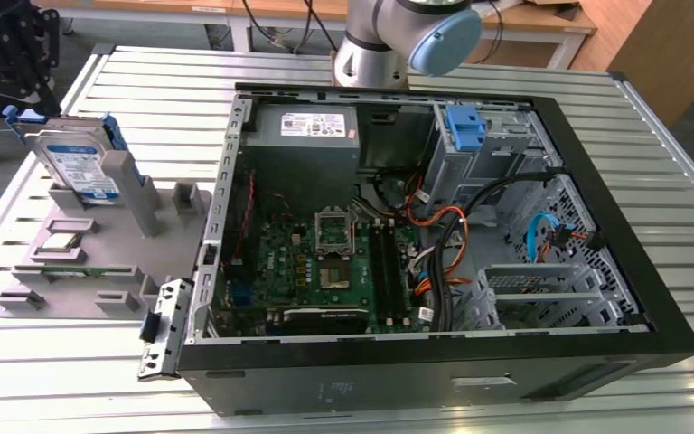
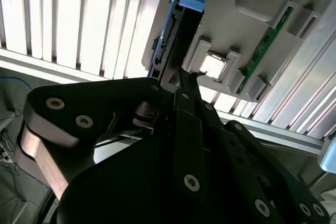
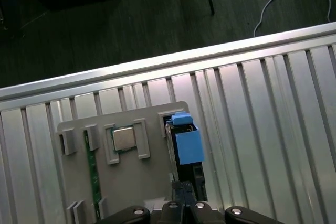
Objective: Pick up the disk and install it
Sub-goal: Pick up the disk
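Here's the pincer poised right at the disk, which stands on edge in its slot of the grey holder on the slatted surface, off to the exterior view's left of the open computer case. The first wrist view looks straight down the drive's thin top edge, its blue bracket showing bright, and the pincer sits just beside that edge. It stands fully shut, with nothing in its grip. This reads as the pick-up step, with the disk not yet lifted. To my eye the trick is alignment: the grasp should sit square across the flat faces and centred along the length, so the drive doesn't swing. A straight pull along the slot looks wise, since a tilt could jam it against the holder's walls or nudge the processor chip and memory stick seated nearby.
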Robot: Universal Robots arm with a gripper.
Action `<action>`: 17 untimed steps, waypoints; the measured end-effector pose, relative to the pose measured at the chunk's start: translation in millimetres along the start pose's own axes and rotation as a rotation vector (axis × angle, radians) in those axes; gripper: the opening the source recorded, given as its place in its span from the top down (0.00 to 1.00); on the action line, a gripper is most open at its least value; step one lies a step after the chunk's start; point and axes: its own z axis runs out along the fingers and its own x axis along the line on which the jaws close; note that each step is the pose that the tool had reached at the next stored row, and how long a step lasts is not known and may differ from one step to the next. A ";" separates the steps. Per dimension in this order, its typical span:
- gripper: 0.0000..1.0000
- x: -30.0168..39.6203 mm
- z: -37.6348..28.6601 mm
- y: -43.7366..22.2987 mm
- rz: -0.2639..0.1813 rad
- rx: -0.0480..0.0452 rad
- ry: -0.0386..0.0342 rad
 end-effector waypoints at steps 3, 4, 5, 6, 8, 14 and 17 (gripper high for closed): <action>0.90 -0.2 0.3 -0.3 -0.011 -0.0027 -0.0106; 0.90 -0.2 0.4 -0.3 -0.011 -0.0027 -0.0112; 0.90 -0.2 0.4 -0.3 -0.012 -0.0028 -0.0119; 0.90 -0.1 0.5 -0.3 -0.013 -0.0030 -0.0125; 0.90 -0.1 1.4 -0.3 -0.016 -0.0032 -0.0132; 0.90 0.0 2.9 -0.4 -0.063 -0.0064 -0.0156; 0.90 -0.1 3.1 -0.5 -0.075 -0.0074 -0.0185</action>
